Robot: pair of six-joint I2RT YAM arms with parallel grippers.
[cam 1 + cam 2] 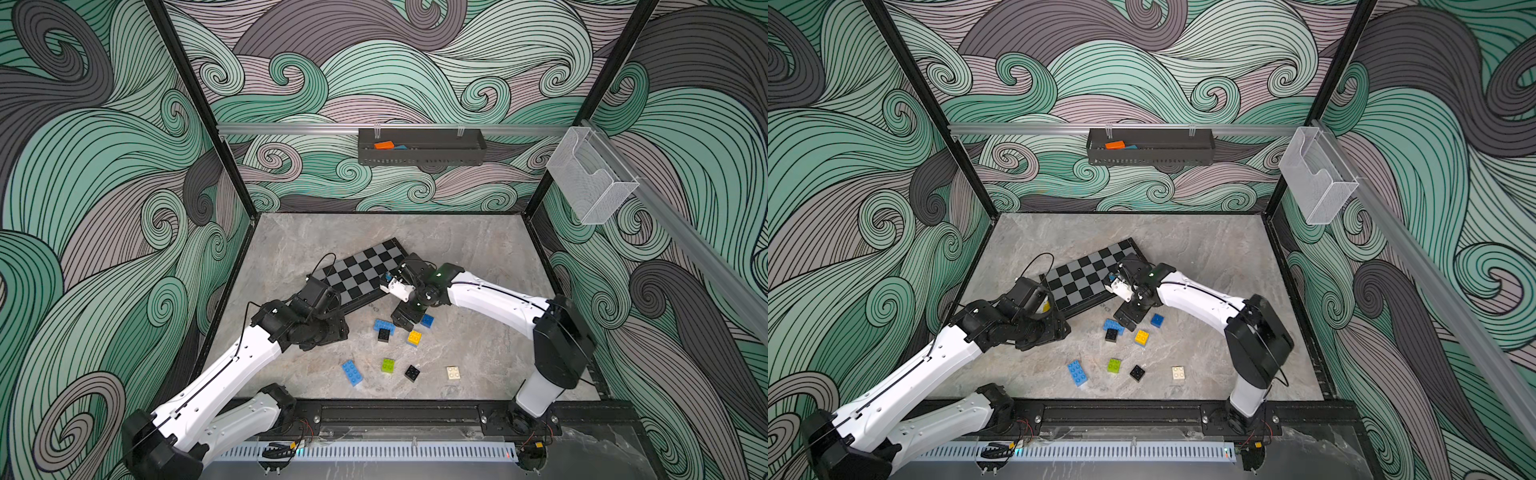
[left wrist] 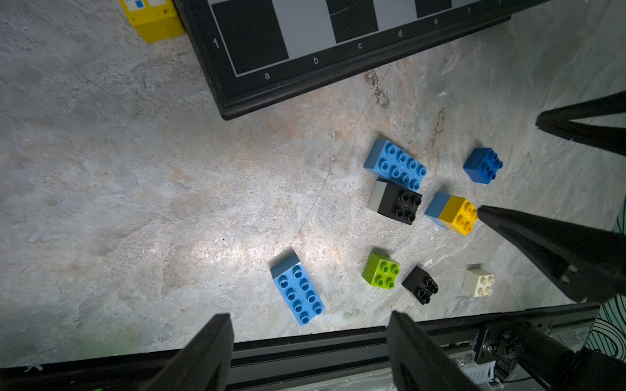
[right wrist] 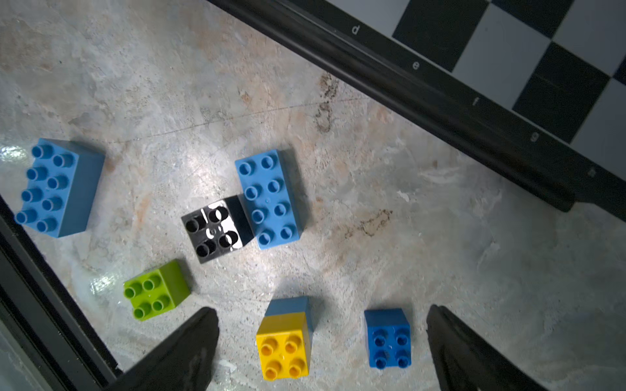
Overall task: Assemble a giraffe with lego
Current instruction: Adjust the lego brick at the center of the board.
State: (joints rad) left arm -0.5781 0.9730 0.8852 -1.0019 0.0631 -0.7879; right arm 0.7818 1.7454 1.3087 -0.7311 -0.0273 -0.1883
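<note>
The lego lies loose on the marble table near its front. There is a light blue oblong brick [image 1: 351, 372], a lime green brick [image 1: 388, 365], a black one [image 1: 412, 372] and a white one [image 1: 453, 372]. A second light blue oblong brick [image 1: 383, 324] touches a black-on-grey pair [image 2: 394, 202]. Also there are a yellow-on-blue pair [image 3: 284, 342] and a dark blue brick [image 3: 389, 338]. A yellow brick [image 2: 152, 17] lies by the board's corner. The giraffe is out of view. My right gripper [image 3: 321, 309] hovers open over the yellow pair and the dark blue brick. My left gripper [image 2: 309, 315] is open and holds nothing.
The black-and-grey chequered board [image 1: 361, 270] lies tilted behind the bricks. A black rail [image 1: 395, 411] runs along the table's front edge. On the rear wall hangs a black tray [image 1: 419, 160] and on the right wall a clear bin [image 1: 590, 178].
</note>
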